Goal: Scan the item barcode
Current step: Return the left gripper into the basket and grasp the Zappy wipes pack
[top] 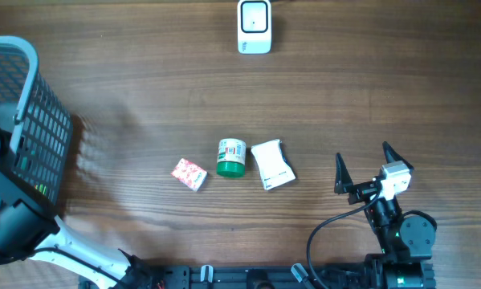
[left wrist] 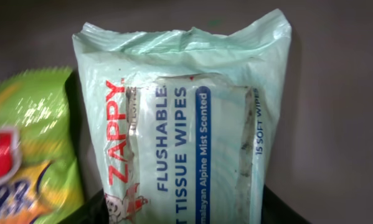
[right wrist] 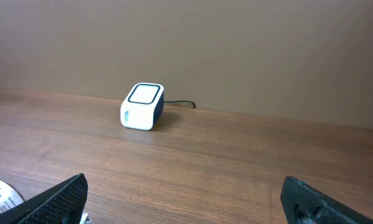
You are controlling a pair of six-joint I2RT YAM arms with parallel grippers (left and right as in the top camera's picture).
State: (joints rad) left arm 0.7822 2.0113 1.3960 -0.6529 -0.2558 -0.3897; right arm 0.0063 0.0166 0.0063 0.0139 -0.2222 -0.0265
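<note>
At the far left the left arm (top: 15, 221) reaches down into the mesh basket (top: 43, 120). Its wrist view is filled by the wipes pack (left wrist: 186, 124), a pale green pouch lying face up just beside a chips bag (left wrist: 24, 143); this pack looks to be the item to scan. Only the dark tips of the left fingers (left wrist: 284, 211) show at the bottom corners, either side of the pack's lower end, and I cannot tell whether they press it or stand just off it. For a good pick they should close across the firm inner block, not the loose film, then lift straight up clear of the chips bag and the basket wall. On the counter (top: 128, 96) lie a red box (top: 189, 173), a green jar (top: 231, 157) and a white packet (top: 272, 164), well apart from the scanner (top: 254, 26) at the far edge, which the barcode must face squarely. At the right, the right fingers (top: 341, 175) stand wide apart, holding nothing
</note>
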